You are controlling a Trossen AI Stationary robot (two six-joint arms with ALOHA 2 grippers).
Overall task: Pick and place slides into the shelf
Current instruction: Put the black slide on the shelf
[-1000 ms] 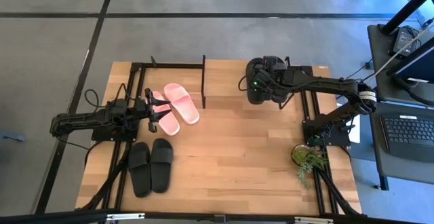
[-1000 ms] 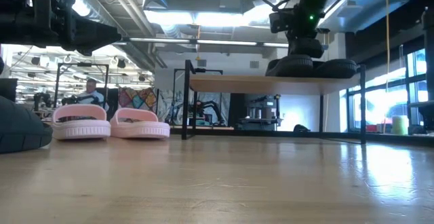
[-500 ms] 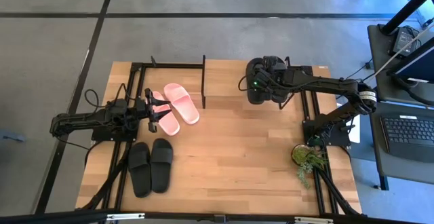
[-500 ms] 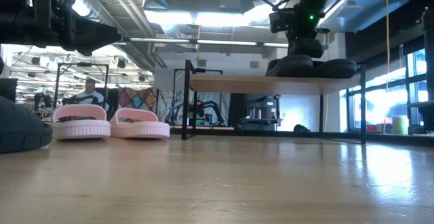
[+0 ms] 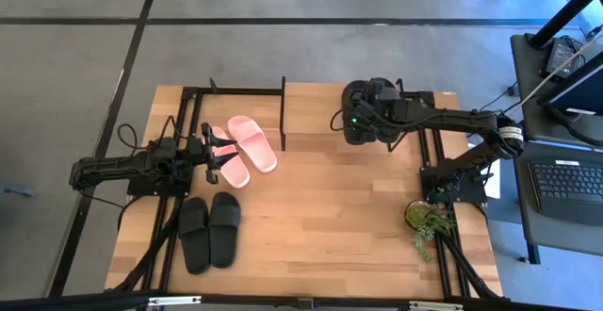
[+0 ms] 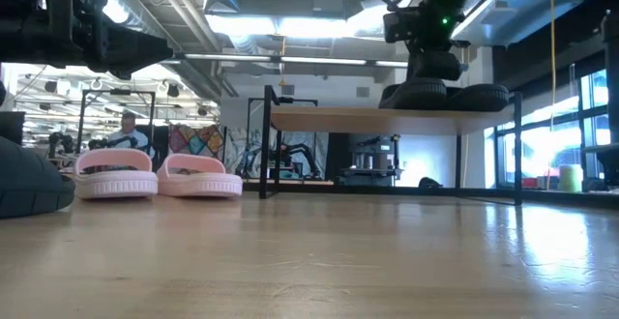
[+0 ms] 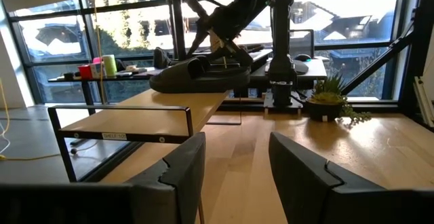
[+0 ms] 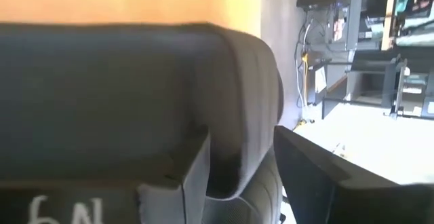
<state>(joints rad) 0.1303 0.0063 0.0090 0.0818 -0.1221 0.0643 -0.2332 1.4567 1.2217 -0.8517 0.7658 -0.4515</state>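
Observation:
Two black slides (image 6: pixel 445 95) lie side by side on the shelf's top board (image 6: pixel 387 119), toward its right end. My right gripper (image 8: pixel 241 163) hangs over them (image 5: pixel 363 113), slanting down. Its fingers stand apart about the edge of one slide's strap. A pink pair (image 5: pixel 243 149) rests sole-down on the table at the left. Another black pair (image 5: pixel 209 231) lies nearer the front edge. My left gripper (image 7: pixel 237 176) stands open and level above the table's left side (image 5: pixel 215 155), beside the pink pair, with nothing between its fingers. My right gripper stands open about the edge of the black slide's strap (image 8: pixel 244 108). One finger (image 8: pixel 190 170) lies close against the strap, and I cannot tell whether it touches. The other finger (image 8: pixel 312 176) is clear of it. The slide rests on the shelf's top board.
The shelf's black frame (image 5: pixel 283 113) stands just right of the pink pair. A small potted plant (image 5: pixel 429 219) stands at the table's right front, beside the right arm's base. Bare tabletop (image 5: pixel 320 217) lies in the middle. A person (image 6: pixel 126 126) shows in the room behind.

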